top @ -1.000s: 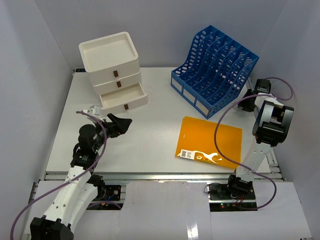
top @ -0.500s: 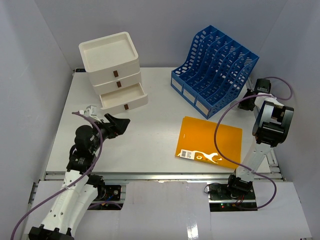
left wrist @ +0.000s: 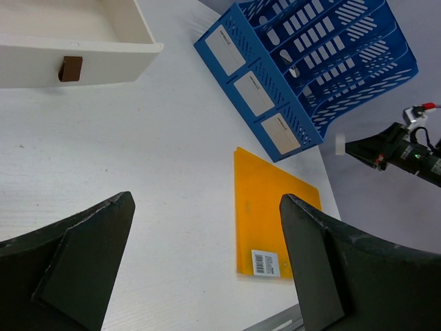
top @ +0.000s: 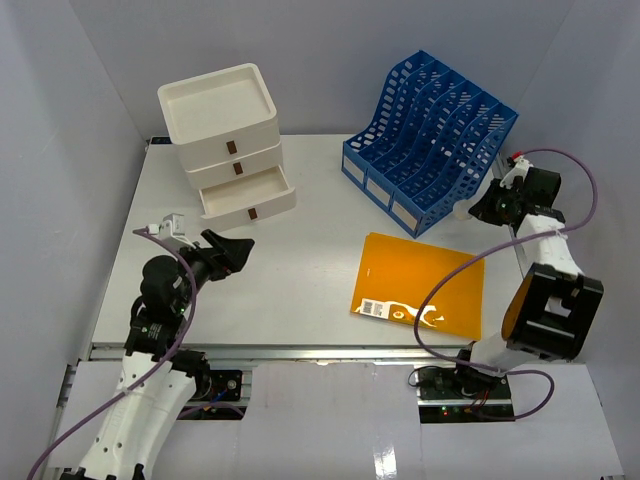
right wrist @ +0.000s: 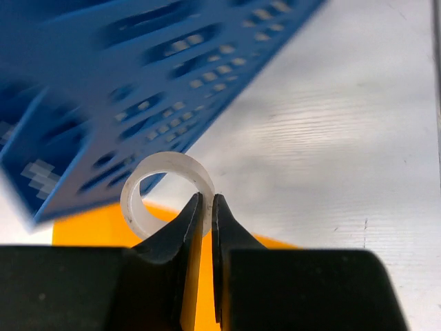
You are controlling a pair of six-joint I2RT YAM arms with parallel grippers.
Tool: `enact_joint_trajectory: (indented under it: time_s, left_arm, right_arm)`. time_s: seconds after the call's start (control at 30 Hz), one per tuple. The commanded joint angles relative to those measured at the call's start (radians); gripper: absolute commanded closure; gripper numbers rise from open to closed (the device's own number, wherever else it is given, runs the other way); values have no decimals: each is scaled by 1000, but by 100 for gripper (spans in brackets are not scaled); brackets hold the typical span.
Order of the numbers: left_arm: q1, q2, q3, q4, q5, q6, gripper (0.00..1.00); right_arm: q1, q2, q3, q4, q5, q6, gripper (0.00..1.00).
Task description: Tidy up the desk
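The desk (top: 300, 280) is a wide white tabletop. My right gripper (right wrist: 207, 198) is shut on the wall of a small translucent white ring (right wrist: 165, 162), holding it above the desk just off the near right end of the blue file rack (top: 430, 140). From above, the ring (top: 462, 208) shows at the tip of that gripper (top: 472, 209). An orange folder (top: 420, 285) lies flat below it. My left gripper (left wrist: 207, 200) hangs open and empty over the left part of the desk, in front of the white drawer box (top: 225, 140).
The drawer box's bottom drawer (left wrist: 69, 48) stands pulled out. The rack (left wrist: 310, 69) sits angled at the back right. The folder (left wrist: 272, 207) lies near the front rail (top: 320, 350). Grey walls close in the sides and back.
My right gripper shut on the ring and lifted it beside the rack. The arm's elbow swung down to the near edge. My left gripper drew back slightly left.
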Motion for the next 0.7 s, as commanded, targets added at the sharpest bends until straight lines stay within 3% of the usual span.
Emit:
enact_joint_trajectory:
  time_s: [0.0,0.07,0.23,0.47,0.67]
  left_arm:
    - [7,-1,68,-36,-20,11,2]
    - [7,6,77,-39,-21,11,2]
    - [7,20,124,-74,-33,5,2]
    - [5,-24,151,-160,-63,-38,2]
    - [5,-84,160,-236,-99,-74,2]
  right_arm:
    - [39,-185,-37,-53,-314,-318,92]
    - [87,-224,-30,-85,-368,-375,92]
    - [445,-254,66,-76,-309,-501,92]
    - [818,85,397,-45,-121,-523,92]
    - [968,456,875,-46,62,-508,92]
